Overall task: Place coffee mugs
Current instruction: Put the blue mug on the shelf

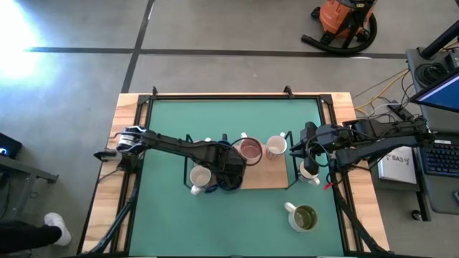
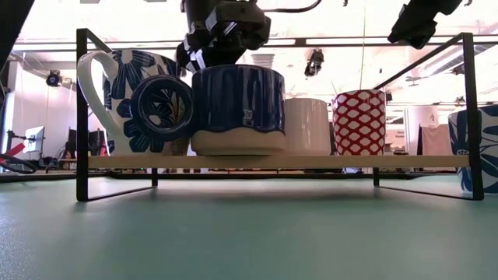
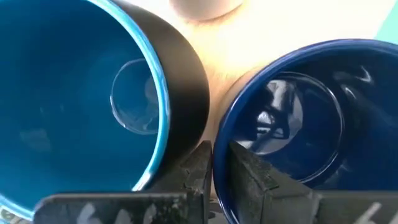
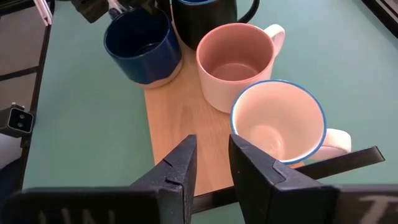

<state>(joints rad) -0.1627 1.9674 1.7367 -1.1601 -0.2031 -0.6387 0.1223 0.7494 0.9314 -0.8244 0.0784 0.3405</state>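
Left gripper stands over the wooden board at mid-table, its fingers straddling the rim of the navy mug. One finger is inside the rim and one outside, with only a narrow gap between them. The wrist view does not settle whether they clamp the wall, so I cannot tell if the mug is gripped. The navy mug sits along the board's near edge, left of the middle, its base down on the wood in the low view. The black mug with the blue interior stands just beside it, the two nearly touching.

Right gripper hangs above the board's opposite edge, fingers slightly apart and holding nothing. The blue-rimmed white mug sits just ahead of it, and the pink mug stands next to that one on the board.

A white mug rests on the board's near left corner, and off the board (on the green mat), the olive-lined white mug stands alone toward the near right corner.
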